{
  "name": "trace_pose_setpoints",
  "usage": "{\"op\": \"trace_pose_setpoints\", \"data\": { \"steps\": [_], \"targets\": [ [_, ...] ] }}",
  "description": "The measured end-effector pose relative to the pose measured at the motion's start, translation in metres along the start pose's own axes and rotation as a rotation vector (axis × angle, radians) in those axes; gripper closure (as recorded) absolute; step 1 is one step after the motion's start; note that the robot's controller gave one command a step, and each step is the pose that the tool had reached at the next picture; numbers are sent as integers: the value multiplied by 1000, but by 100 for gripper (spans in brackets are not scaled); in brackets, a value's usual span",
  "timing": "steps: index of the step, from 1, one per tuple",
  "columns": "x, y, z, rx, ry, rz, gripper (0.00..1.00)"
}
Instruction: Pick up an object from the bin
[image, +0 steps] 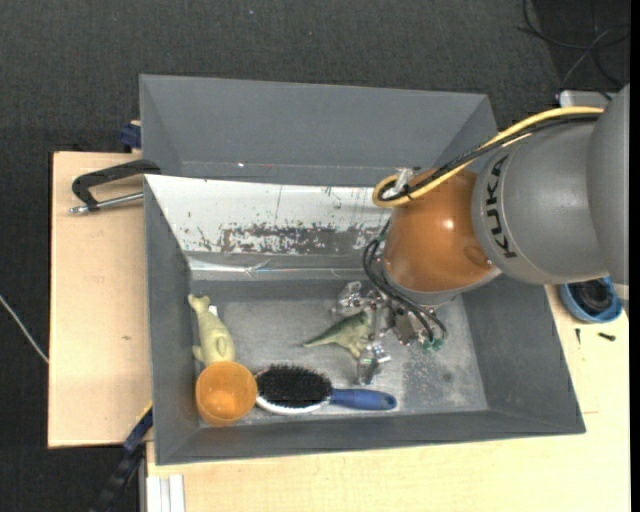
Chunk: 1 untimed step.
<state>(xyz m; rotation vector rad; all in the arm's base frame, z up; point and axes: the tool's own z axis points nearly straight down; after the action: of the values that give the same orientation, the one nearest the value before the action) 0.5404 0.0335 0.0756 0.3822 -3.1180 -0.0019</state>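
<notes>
In the grey bin (455, 385), an orange cup (225, 391) and a blue-handled black brush (300, 390) lie by the near wall, a pale yellow toy (210, 335) behind the cup, and mid-floor a green toy dinosaur (340, 337) lies right at the gripper (370, 335), how far its jaws are apart I cannot tell.

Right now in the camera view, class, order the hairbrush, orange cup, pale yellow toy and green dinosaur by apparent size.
1. Hairbrush, clearly the longest.
2. Orange cup and pale yellow toy: too alike to rank.
3. Green dinosaur looks smallest, but the gripper covers part of it, so that is unsure.
</notes>
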Motion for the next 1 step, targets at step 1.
{"op": "trace_pose_setpoints", "data": {
  "steps": [1],
  "targets": [
    [-1,0,-1,0,-2,1,100]
  ]
}}
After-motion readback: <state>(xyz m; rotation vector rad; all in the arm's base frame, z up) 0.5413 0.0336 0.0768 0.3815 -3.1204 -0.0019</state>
